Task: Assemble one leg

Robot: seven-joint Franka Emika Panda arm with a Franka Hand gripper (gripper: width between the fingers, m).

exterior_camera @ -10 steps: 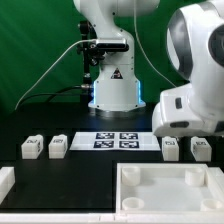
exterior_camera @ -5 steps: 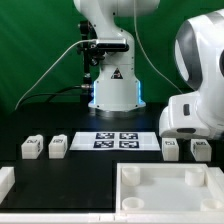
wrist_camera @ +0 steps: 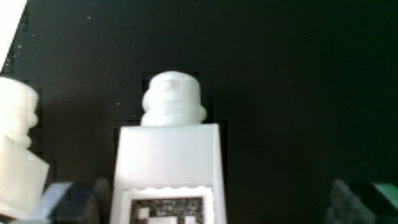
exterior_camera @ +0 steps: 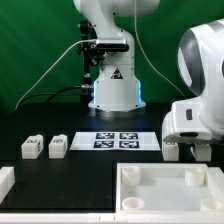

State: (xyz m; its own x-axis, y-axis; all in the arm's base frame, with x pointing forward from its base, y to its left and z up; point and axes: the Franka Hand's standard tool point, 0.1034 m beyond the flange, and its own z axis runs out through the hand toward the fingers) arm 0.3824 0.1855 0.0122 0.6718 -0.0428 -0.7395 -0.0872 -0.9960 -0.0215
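Two legs (exterior_camera: 31, 148) (exterior_camera: 58, 147), small white blocks with tags, stand at the exterior view's left of the marker board (exterior_camera: 115, 140). At the exterior view's right, one leg (exterior_camera: 172, 150) shows beside my gripper (exterior_camera: 189, 150); the fourth shows partly below the hand. In the wrist view a leg (wrist_camera: 173, 150) with a rounded peg and a square tag lies between my open gripper (wrist_camera: 217, 205) fingers, nearer one fingertip (wrist_camera: 75, 200). They do not touch it. Another leg (wrist_camera: 15, 140) lies beside it.
The large white square tray-like piece (exterior_camera: 165, 190) with corner sockets lies at the front of the black table. A white part (exterior_camera: 5, 181) shows at the front edge on the exterior view's left. The robot base (exterior_camera: 113, 85) stands behind the marker board.
The arm has come down over the two legs at the exterior view's right, and the hand now covers the tops of both. The other parts have not moved.
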